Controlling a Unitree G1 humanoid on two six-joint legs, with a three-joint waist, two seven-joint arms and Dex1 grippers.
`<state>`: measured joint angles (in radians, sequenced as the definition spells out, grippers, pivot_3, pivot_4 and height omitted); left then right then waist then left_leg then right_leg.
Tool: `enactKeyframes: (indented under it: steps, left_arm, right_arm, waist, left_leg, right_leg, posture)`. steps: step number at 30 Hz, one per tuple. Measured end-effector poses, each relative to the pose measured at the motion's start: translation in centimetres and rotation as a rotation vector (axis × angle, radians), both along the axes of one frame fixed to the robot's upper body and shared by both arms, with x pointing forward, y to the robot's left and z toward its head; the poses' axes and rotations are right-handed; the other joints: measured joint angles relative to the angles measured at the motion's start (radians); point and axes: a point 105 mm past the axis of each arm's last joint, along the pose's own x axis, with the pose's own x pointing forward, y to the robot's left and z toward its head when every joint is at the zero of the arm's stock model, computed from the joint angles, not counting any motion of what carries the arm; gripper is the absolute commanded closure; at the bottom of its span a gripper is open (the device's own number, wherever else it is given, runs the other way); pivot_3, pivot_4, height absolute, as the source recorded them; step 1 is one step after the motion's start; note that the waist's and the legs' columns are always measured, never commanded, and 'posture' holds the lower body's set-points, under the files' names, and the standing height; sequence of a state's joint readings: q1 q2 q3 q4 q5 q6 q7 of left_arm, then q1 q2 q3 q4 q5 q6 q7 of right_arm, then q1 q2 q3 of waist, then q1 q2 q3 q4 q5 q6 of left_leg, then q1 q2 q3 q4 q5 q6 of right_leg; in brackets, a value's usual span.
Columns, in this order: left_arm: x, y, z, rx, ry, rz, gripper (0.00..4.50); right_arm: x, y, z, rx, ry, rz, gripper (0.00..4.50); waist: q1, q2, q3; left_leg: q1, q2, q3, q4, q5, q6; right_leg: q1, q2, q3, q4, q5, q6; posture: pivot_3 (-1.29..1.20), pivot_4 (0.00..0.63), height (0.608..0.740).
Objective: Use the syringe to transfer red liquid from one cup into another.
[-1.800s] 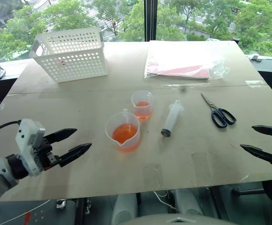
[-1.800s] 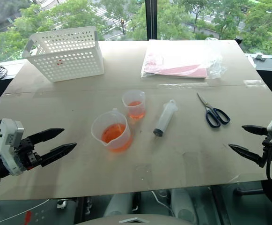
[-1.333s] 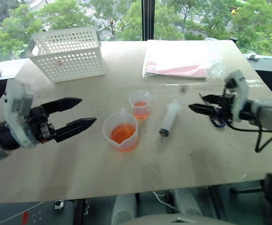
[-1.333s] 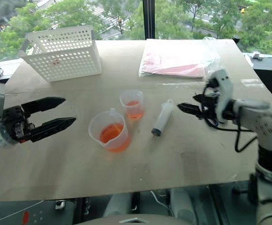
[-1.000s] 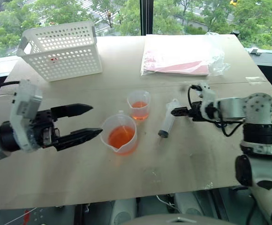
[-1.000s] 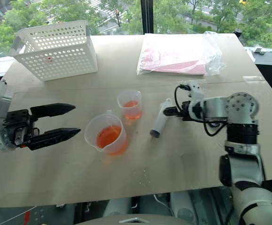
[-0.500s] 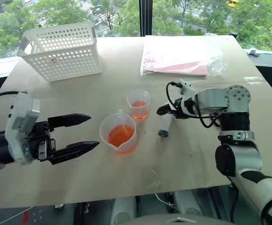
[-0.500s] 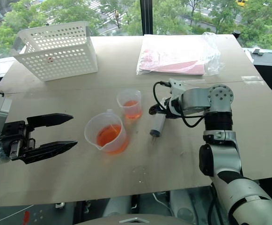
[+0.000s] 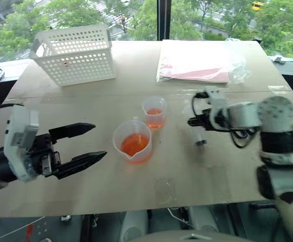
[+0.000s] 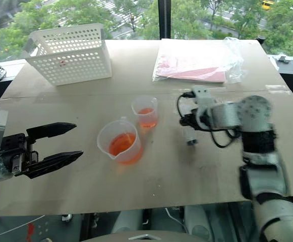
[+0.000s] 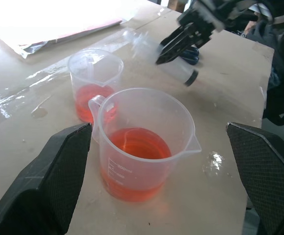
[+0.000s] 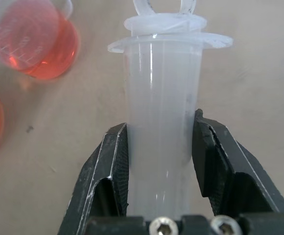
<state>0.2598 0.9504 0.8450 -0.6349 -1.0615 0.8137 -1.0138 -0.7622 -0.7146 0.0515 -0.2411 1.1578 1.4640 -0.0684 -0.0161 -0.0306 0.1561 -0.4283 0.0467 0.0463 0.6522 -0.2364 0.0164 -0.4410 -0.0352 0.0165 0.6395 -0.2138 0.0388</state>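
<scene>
The right gripper has its two black fingers pinched on the clear barrel of the syringe, one finger on each side, with the flange and the white plunger end past the fingertips. From the head views the syringe hangs tilted from that grip, its dark tip lowest and just over the table, a broad pale-brown board with scuffs and strips of clear tape. To this gripper's left stand the two cups: the smaller cup nearest it, with a shallow layer of red liquid, and nearer the robot the spouted measuring cup holding more of the same orange-red fluid. The cups stand just beside each other. The left gripper hovers over the near left part of the board with its fingers spread wide and nothing between them, pointing toward the measuring cup, which stands a short way ahead of its tips. Well beyond it, at the far left of the board, sits a white perforated basket. Beyond the right gripper lies a clear plastic bag with pale pink and white sheets. Past the far edge is a window with a dark upright frame and green trees outside.
</scene>
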Motion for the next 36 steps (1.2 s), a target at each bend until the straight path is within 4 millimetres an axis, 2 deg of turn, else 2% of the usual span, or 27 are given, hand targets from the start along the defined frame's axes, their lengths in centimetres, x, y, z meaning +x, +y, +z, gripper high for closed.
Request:
enactKeyframes:
  steps: [1,2,5,7,8,10,13,15,17,20,23,24,26,29,30,32,36]
  left_arm:
    - [0.1,0.1,0.0,-0.003,-0.005,0.007,0.00]
    - [0.3,0.2,0.2,-0.012,-0.021,0.019,0.00]
    - [1.0,0.3,0.7,-0.032,-0.054,0.037,0.00]
    - [2.2,0.7,1.4,-0.075,-0.092,0.074,0.00]
    - [2.4,0.7,1.6,-0.078,-0.099,0.077,0.00]
    - [3.6,1.2,2.8,-0.159,-0.137,0.114,0.00]
    - [5.3,2.1,4.7,-0.255,-0.182,0.173,0.00]
    - [6.3,2.7,5.7,-0.282,-0.196,0.207,0.00]
    - [6.9,3.0,6.2,-0.273,-0.203,0.231,0.00]
    - [7.7,3.6,7.0,-0.237,-0.227,0.273,0.00]
    - [7.9,4.0,7.2,-0.219,-0.237,0.290,0.00]
    - [7.9,4.1,7.4,-0.198,-0.233,0.279,0.00]
    - [7.8,4.1,7.5,-0.186,-0.234,0.269,0.00]
    - [7.6,4.1,7.0,-0.172,-0.215,0.247,0.00]
    - [7.5,4.2,6.8,-0.169,-0.204,0.242,0.00]
    - [7.5,4.2,6.4,-0.160,-0.190,0.235,0.00]
    - [7.4,3.9,6.0,-0.145,-0.177,0.207,0.00]
  right_arm:
    - [-0.1,-0.3,0.6,0.017,-0.038,0.017,3.07]
    - [-0.2,-0.1,2.2,0.137,-0.116,0.067,3.08]
    - [-0.8,1.5,5.8,0.318,-0.279,0.220,3.10]
    - [-1.4,4.7,10.6,0.547,-0.503,0.363,3.11]
    - [-1.6,5.2,11.2,0.569,-0.530,0.385,3.11]
    - [-1.7,7.6,13.6,0.658,-0.699,0.450,3.11]
    - [-0.4,11.0,13.3,0.673,-0.815,0.450,3.11]
    - [0.6,13.3,12.0,0.695,-0.844,0.428,3.11]
    - [1.3,14.0,11.2,0.683,-0.878,0.401,3.11]
    - [2.6,13.9,9.1,0.607,-0.927,0.365,3.11]
    - [3.1,13.8,8.0,0.583,-0.923,0.350,3.11]
    - [1.5,13.6,8.6,0.726,-0.894,0.400,3.11]
    - [-0.5,13.5,9.4,0.854,-0.840,0.493,3.11]
    - [-4.8,13.5,10.6,0.989,-0.748,0.743,3.11]
    - [-5.6,13.5,10.7,1.005,-0.724,0.798,3.11]
    - [-6.7,13.7,10.4,1.018,-0.678,0.873,3.11]
    - [-7.1,16.3,7.4,0.995,-0.598,0.960,3.11]
  waist:
    - [0.000,-0.001,0.000]
    - [-0.006,-0.002,-0.001]
    - [-0.022,0.000,0.000]
    - [-0.030,-0.001,0.000]
    - [-0.031,0.000,0.000]
    - [-0.026,-0.001,0.000]
    - [-0.021,-0.004,-0.002]
    - [-0.021,-0.003,-0.002]
    - [-0.019,-0.004,-0.002]
    - [-0.016,-0.003,-0.001]
    - [-0.019,-0.003,0.000]
    - [-0.021,-0.004,0.000]
    - [-0.021,-0.003,0.001]
    - [-0.022,-0.003,0.001]
    - [-0.022,-0.003,0.001]
    - [-0.022,-0.003,0.001]
    - [-0.024,-0.003,0.000]
  left_leg:
    - [0.001,0.000,0.000,0.000,0.000,0.000]
    - [0.002,0.002,0.001,-0.001,0.000,0.000]
    - [0.006,0.004,0.001,-0.001,0.000,0.000]
    - [0.013,0.009,0.002,-0.001,0.000,0.000]
    - [0.014,0.009,0.002,-0.001,0.000,0.000]
    - [0.017,0.011,0.001,-0.001,0.000,0.000]
    - [0.017,0.012,0.000,0.000,0.000,0.000]
    - [0.013,0.011,0.002,0.000,0.000,-0.001]
    - [0.012,0.009,0.003,0.000,0.001,-0.001]
    - [0.011,0.006,0.004,-0.001,0.001,-0.003]
    - [0.011,0.006,0.004,-0.001,0.002,-0.006]
    - [0.011,0.006,0.004,-0.001,0.002,-0.006]
    - [0.012,0.008,0.003,-0.002,0.000,-0.003]
    - [0.014,0.008,0.002,-0.003,0.000,-0.003]
    - [0.015,0.008,0.002,-0.002,0.000,-0.003]
    - [0.015,0.008,0.002,-0.002,0.000,-0.003]
    - [0.016,0.008,0.002,-0.001,0.002,-0.004]
  right_leg:
    - [0.000,0.001,0.000,0.000,0.000,0.000]
    - [0.001,0.003,0.001,0.000,0.000,0.000]
    - [0.001,0.005,0.003,0.004,0.000,0.000]
    - [0.005,0.011,0.007,0.003,0.001,-0.001]
    - [0.007,0.012,0.007,0.003,0.001,-0.001]
    - [0.009,0.014,0.005,0.004,0.000,-0.003]
    - [0.010,0.015,0.004,0.005,0.003,-0.006]
    - [0.008,0.014,0.005,0.004,0.004,-0.006]
    - [0.008,0.010,0.004,0.004,0.004,-0.006]
    - [0.008,0.004,0.004,0.002,0.003,-0.004]
    - [0.008,0.002,0.004,0.002,0.002,-0.004]
    - [0.008,0.004,0.002,0.002,0.002,-0.004]
    - [0.008,0.005,0.001,0.003,0.002,-0.004]
    - [0.008,0.005,0.001,0.005,0.002,-0.005]
    - [0.009,0.005,0.000,0.006,0.002,-0.005]
    - [0.009,0.005,0.000,0.005,0.002,-0.005]
    - [0.009,0.007,0.001,0.006,0.002,-0.006]
  posture:
    - [0.00,0.150,0.740]
    - [0.00,0.150,0.740]
    - [0.00,0.150,0.740]
    - [0.00,0.150,0.740]
    - [0.00,0.150,0.740]
    - [0.00,0.150,0.740]
    - [0.00,0.150,0.740]
    - [0.00,0.150,0.740]
    - [0.00,0.150,0.740]
    - [0.00,0.150,0.740]
    - [0.00,0.150,0.740]
    - [0.00,0.150,0.740]
    - [0.00,0.150,0.740]
    - [0.00,0.150,0.740]
    - [0.00,0.150,0.740]
    - [0.00,0.150,0.740]
    - [0.00,0.150,0.740]
